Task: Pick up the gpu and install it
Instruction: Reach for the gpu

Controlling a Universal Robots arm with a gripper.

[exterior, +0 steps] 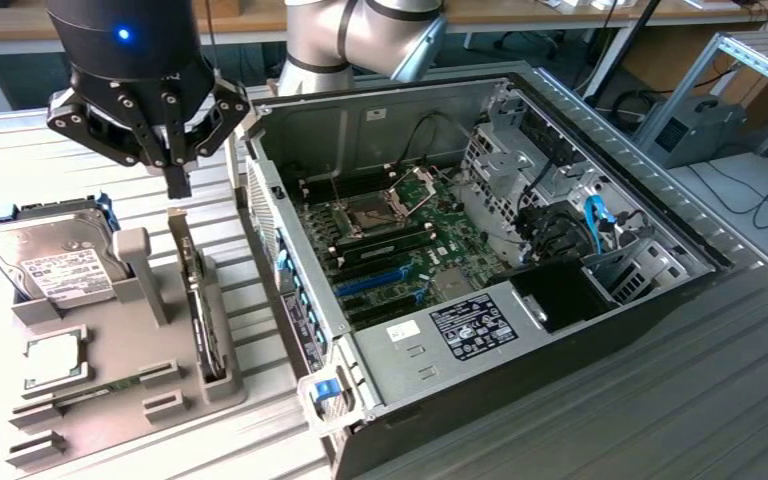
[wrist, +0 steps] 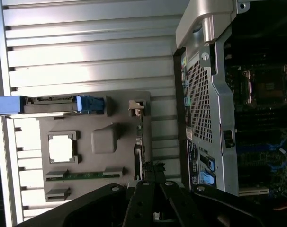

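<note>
Inventory of surroundings:
- Slatted metal table [exterior: 704, 400] [wrist: 86, 47], spanning the lower exterior view.
- Open computer case [exterior: 344, 125] [wrist: 200, 104], centre of the exterior view, lying on its side; green motherboard [exterior: 398, 235] [wrist: 264, 90] inside, blue cables [exterior: 595, 222] toward the exterior view's right, labelled power supply [exterior: 471, 325] near the lower edge.
- Grey holder [exterior: 144, 290] [wrist: 103, 139], at the exterior view's left, beside the case.
- Hard drive [exterior: 53, 262] [wrist: 49, 101], white label, blue bracket, leaning in the holder.
- Square silver chip [exterior: 53, 358] [wrist: 61, 147], flat in a holder recess.
- Memory stick [wrist: 82, 175], slotted in the holder.
- Aluminium frame [exterior: 744, 60], upper right of the exterior view.
</note>
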